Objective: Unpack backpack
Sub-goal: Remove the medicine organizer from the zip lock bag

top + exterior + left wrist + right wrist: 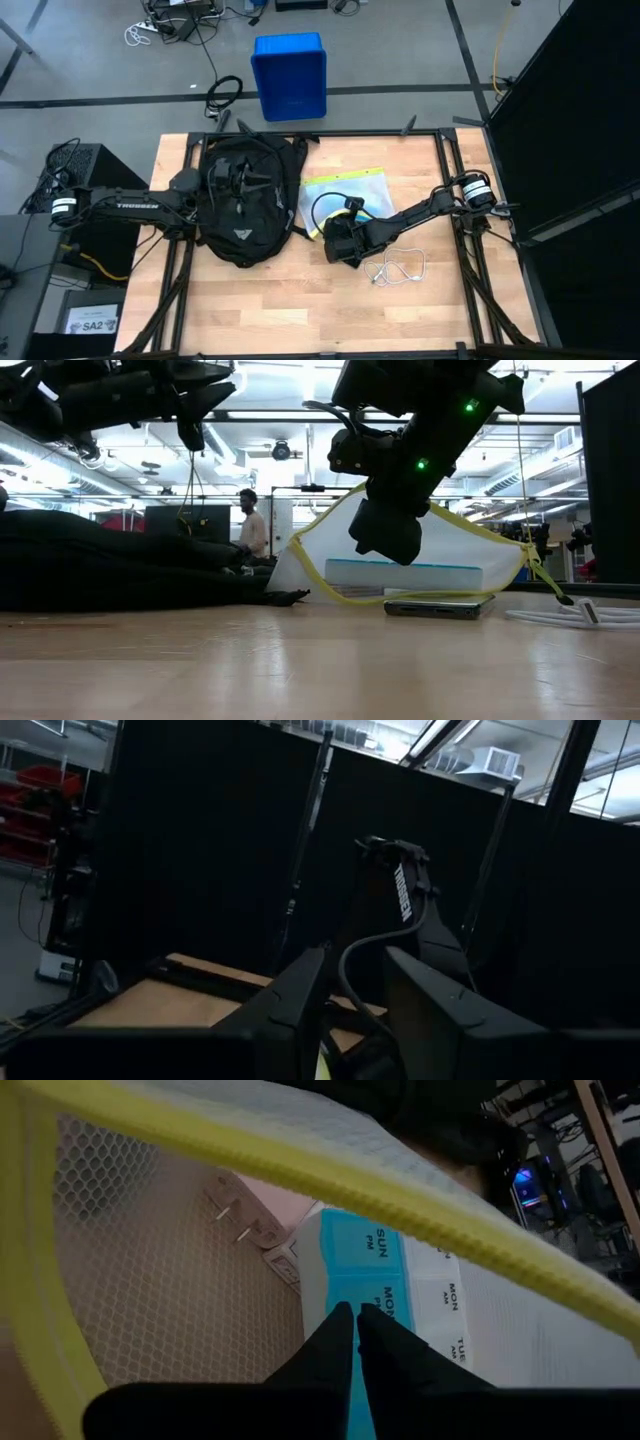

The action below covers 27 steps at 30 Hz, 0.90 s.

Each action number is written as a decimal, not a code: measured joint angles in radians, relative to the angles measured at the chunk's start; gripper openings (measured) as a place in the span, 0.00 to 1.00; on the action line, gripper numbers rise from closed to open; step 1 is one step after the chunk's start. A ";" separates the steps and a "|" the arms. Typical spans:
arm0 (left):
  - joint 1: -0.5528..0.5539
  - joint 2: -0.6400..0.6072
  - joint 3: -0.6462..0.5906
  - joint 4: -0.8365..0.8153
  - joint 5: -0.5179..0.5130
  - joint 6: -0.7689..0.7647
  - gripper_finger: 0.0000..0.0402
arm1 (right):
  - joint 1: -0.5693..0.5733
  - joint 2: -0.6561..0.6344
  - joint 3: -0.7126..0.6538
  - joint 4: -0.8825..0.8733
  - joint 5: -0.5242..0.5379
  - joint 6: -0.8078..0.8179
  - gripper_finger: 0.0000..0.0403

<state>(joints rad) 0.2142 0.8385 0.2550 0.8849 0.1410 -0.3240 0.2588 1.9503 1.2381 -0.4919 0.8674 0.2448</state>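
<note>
The black backpack [245, 200] lies flat on the table's left half, logo up. My left gripper [357, 960] hovers over the backpack's middle, tipped upward and open, with nothing between its fingers. Whether it touches the backpack, I cannot tell. Right of the backpack lies a white mesh pouch [350, 190] with a yellow zip edge. My right gripper [357, 1318] is shut and reaches into the pouch's mouth. Its tips are over a blue and white pill box [400, 1295] inside. My right gripper comes slanting down from the table's right side into the pouch's open mouth. The pouch's upper layer, with its yellow edge [470, 525], stands behind the gripper, raised like a tent. The shut fingertips [340, 1330] stand over the pill box's blue row; whether they touch it I cannot tell.
A white cable [400, 270] lies loose on the table near the right gripper. A dark flat object [440, 605] lies under the pouch. A blue bin [289, 75] stands on the floor beyond the far edge. A person [250, 520] stands far behind the table.
</note>
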 joint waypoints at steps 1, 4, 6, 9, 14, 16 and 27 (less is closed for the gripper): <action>0.000 0.007 0.000 -0.008 0.001 -0.011 0.22 | 0.000 0.000 0.000 0.000 0.000 0.001 0.00; -0.004 0.031 0.000 -0.044 0.054 -0.020 0.22 | 0.000 0.000 0.000 0.000 0.000 0.006 0.00; -0.027 0.055 0.008 -0.093 0.066 0.010 0.22 | 0.000 0.000 0.000 0.000 0.001 0.006 0.00; -0.091 0.104 0.038 -0.200 -0.005 0.099 0.22 | -0.001 0.000 0.000 0.000 0.000 0.006 0.00; -0.235 0.204 0.124 -0.384 -0.214 0.236 0.22 | -0.001 0.000 0.000 -0.001 0.001 0.009 0.00; -0.293 0.244 0.167 -0.439 -0.314 0.269 0.22 | -0.001 0.000 0.000 -0.003 0.000 0.014 0.00; -0.515 0.490 0.310 -0.542 -0.596 0.234 0.22 | -0.001 0.000 0.000 -0.007 -0.004 0.020 0.00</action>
<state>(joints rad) -0.3004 1.3288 0.5654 0.3429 -0.4551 -0.0901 0.2577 1.9499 1.2381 -0.4988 0.8631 0.2651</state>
